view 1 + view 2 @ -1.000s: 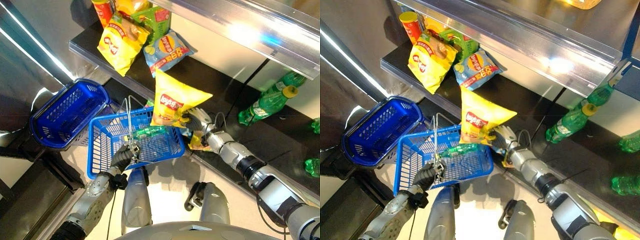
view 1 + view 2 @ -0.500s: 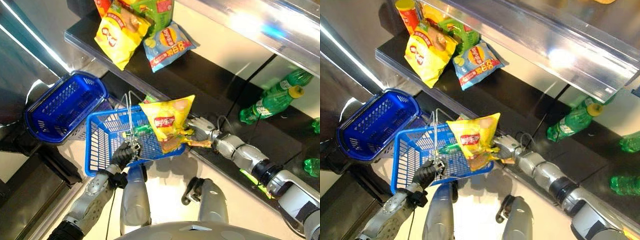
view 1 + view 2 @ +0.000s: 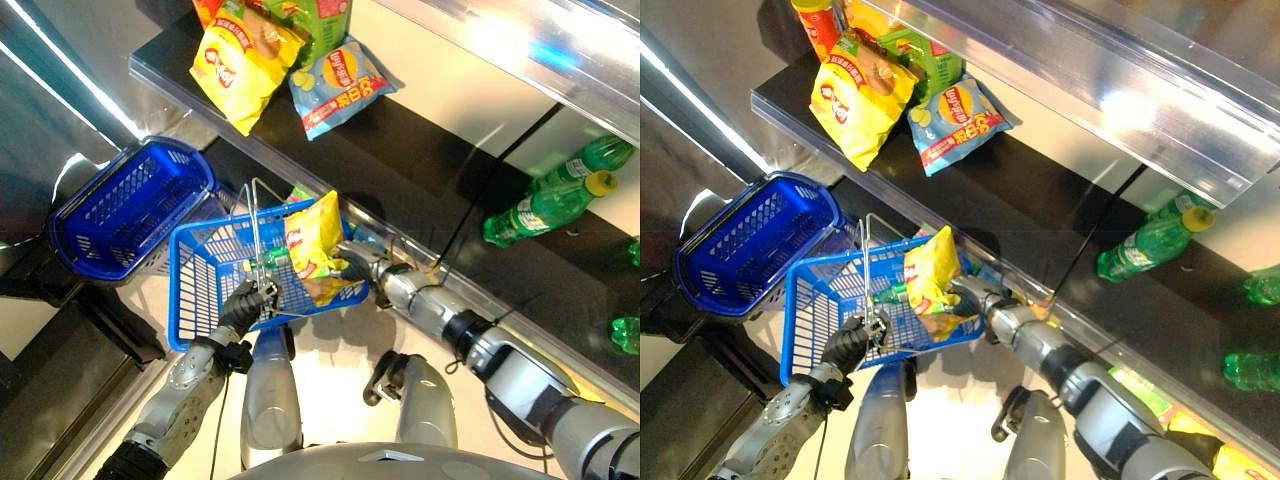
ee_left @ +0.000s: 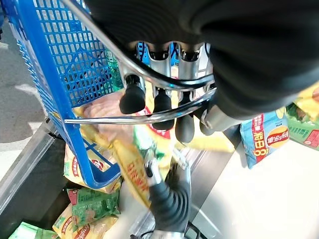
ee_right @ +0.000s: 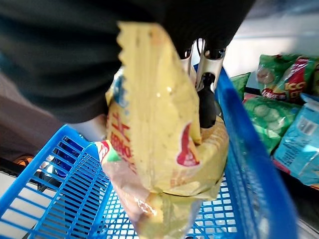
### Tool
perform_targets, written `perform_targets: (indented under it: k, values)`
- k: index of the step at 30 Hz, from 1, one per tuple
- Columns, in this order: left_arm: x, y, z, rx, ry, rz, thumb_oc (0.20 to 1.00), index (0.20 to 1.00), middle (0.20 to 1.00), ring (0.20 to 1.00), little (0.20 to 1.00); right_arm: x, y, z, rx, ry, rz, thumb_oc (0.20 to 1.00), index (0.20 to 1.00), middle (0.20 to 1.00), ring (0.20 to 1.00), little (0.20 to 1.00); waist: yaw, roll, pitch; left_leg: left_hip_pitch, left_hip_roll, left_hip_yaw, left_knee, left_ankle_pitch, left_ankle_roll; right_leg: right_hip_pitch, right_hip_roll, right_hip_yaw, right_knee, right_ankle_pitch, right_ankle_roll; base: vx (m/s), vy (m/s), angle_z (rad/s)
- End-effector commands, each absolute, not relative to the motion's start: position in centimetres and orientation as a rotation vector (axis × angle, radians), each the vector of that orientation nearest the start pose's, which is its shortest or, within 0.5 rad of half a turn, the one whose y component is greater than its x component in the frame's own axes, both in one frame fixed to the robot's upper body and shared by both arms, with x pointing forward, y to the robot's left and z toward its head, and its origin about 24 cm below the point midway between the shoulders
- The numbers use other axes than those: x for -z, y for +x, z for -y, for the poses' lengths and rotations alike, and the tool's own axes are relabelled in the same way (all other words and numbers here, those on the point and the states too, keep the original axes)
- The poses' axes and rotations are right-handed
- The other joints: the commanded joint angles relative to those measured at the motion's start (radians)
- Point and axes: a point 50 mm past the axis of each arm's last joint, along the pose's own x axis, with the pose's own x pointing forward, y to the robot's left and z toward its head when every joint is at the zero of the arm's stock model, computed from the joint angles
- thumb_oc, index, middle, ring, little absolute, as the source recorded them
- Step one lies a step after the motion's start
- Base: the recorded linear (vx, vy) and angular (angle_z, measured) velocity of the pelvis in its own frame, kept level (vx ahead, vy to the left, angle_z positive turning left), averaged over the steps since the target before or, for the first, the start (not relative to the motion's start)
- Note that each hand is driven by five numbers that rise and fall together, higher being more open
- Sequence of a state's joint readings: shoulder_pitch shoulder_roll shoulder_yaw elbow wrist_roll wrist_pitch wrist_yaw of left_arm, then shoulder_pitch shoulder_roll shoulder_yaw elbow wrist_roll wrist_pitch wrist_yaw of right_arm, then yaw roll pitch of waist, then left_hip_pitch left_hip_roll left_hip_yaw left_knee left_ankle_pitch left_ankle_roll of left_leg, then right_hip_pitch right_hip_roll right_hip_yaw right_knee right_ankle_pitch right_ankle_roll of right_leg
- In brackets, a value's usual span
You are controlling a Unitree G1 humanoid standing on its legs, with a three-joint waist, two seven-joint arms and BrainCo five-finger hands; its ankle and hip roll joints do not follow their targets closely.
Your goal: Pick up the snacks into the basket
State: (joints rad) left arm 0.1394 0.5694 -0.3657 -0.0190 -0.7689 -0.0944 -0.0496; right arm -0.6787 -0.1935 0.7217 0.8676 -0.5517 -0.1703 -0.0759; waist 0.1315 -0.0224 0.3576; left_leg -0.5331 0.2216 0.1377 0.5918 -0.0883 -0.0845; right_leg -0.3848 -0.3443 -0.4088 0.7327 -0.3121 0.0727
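Observation:
My left hand [image 3: 243,308] is shut on the wire handle [image 3: 255,240] of a light blue basket [image 3: 205,270], and its curled fingers [image 4: 155,102] wrap that handle in the left wrist view. My right hand [image 3: 352,264] is shut on a yellow chip bag [image 3: 313,246], holding it over the basket's right end. The right wrist view has the same chip bag [image 5: 164,149] hanging inside the basket's rim [image 5: 249,164]. A green bottle [image 3: 262,262] lies in the basket. More snack bags, yellow [image 3: 240,62] and blue [image 3: 336,88], lie on the dark shelf [image 3: 420,150].
A second, darker blue basket [image 3: 120,215] stands to the left of the held one. Green bottles [image 3: 545,205] lie on the shelf to the right. A metal shelf edge [image 3: 520,60] runs overhead. Snack packets [image 4: 94,209] fill the shelf below the basket.
My right hand has carried the yellow chip bag down and leftward, from above the basket's rim into the basket's right end. The left hand still holds the handle.

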Motion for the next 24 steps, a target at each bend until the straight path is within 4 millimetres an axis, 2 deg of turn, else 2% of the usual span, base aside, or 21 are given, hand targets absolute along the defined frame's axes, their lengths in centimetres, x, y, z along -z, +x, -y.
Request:
perform_targets:
  k: [1,3,5,11,12,13,14,15,16,24]
  values:
    - [-9.7,21.6,-14.6,0.516,-0.379,0.189,0.200,0.200,0.200,0.200,0.200,-1.1,33.3,5.3,-0.645,-1.128,0.032,0.200,0.200,0.200,0.200,0.200,0.029,0.037,-0.055,0.018,0.010,0.000,0.015,-0.011,0.017,-0.021,-0.024,0.023,-0.122,0.222,0.077,-0.01,0.006,0.05]
    - [-9.8,21.5,-14.5,0.528,-0.386,0.190,0.200,0.200,0.200,0.200,0.200,-0.7,33.4,5.3,-0.640,-1.120,-0.006,0.200,0.200,0.200,0.200,0.200,0.033,0.039,-0.055,0.017,0.008,0.000,0.013,-0.010,0.018,-0.019,-0.024,0.021,-0.124,0.223,0.077,-0.01,0.003,0.05]
    - [-10.3,21.5,-13.7,0.583,-0.395,0.201,0.200,0.200,0.200,0.200,0.200,-0.4,33.8,4.7,-0.647,-1.138,-0.080,0.200,0.200,0.200,0.200,0.200,0.055,0.047,-0.055,0.015,-0.002,-0.006,0.011,-0.009,0.021,-0.015,-0.028,0.013,-0.126,0.228,0.077,-0.01,-0.008,0.07]
    - [-10.4,21.6,-13.2,0.635,-0.393,0.194,0.200,0.200,0.200,0.200,0.200,0.0,33.8,4.4,-0.671,-1.126,-0.147,0.200,0.200,0.200,0.200,0.200,0.077,0.059,-0.054,0.011,-0.011,-0.013,0.016,-0.010,0.026,-0.012,-0.033,0.002,-0.118,0.228,0.079,0.01,-0.008,0.07]
    - [-10.3,21.6,-13.1,0.645,-0.390,0.190,0.200,0.200,0.200,0.200,0.200,0.1,33.7,4.3,-0.678,-1.120,-0.154,0.200,0.200,0.200,0.200,0.200,0.080,0.062,-0.056,0.020,-0.013,-0.022,0.026,-0.037,0.016,-0.006,-0.033,0.010,-0.103,0.206,0.093,-0.01,0.006,0.16]
    - [-10.3,21.6,-13.0,0.652,-0.388,0.188,0.200,0.200,0.200,0.200,0.200,0.2,33.8,4.5,-0.675,-1.116,-0.172,0.200,0.200,0.200,0.200,0.200,0.083,0.063,-0.057,0.010,-0.016,-0.015,0.016,-0.010,0.028,-0.012,-0.035,0.001,-0.117,0.229,0.079,0.07,-0.002,0.15]
    - [-10.3,21.6,-13.0,0.660,-0.387,0.186,0.200,0.200,0.200,0.200,0.200,0.3,33.6,4.4,-0.689,-1.116,-0.179,0.200,0.200,0.200,0.200,0.200,0.087,0.063,-0.060,0.018,-0.017,-0.023,0.026,-0.038,0.017,-0.005,-0.034,0.007,-0.104,0.207,0.093,-0.07,0.017,0.13]
    - [-10.3,21.6,-12.9,0.666,-0.390,0.184,0.200,0.200,0.200,0.200,0.200,0.4,33.7,4.6,-0.678,-1.107,-0.191,0.200,0.200,0.200,0.200,0.200,0.088,0.064,-0.060,0.007,-0.019,-0.018,0.017,-0.011,0.030,-0.011,-0.036,-0.003,-0.117,0.229,0.081,0.00,0.017,0.07]
    - [-10.3,21.7,-12.9,0.663,-0.389,0.183,0.200,0.200,0.200,0.200,0.200,0.1,34.0,4.9,-0.646,-1.096,-0.178,1.000,1.000,1.000,1.000,1.000,0.090,0.065,-0.061,0.007,-0.021,-0.018,0.013,-0.008,0.031,-0.011,-0.035,-0.004,-0.119,0.233,0.082,-0.07,0.025,0.09]
    - [-10.0,22.1,-13.0,0.629,-0.358,0.175,0.200,0.200,0.200,0.200,0.200,-0.8,34.4,5.1,-0.593,-1.044,-0.127,1.000,1.000,1.000,1.000,1.000,0.075,0.055,-0.053,0.010,-0.021,-0.013,0.010,-0.008,0.033,-0.019,-0.035,0.009,-0.121,0.239,0.080,0.00,0.015,0.02]
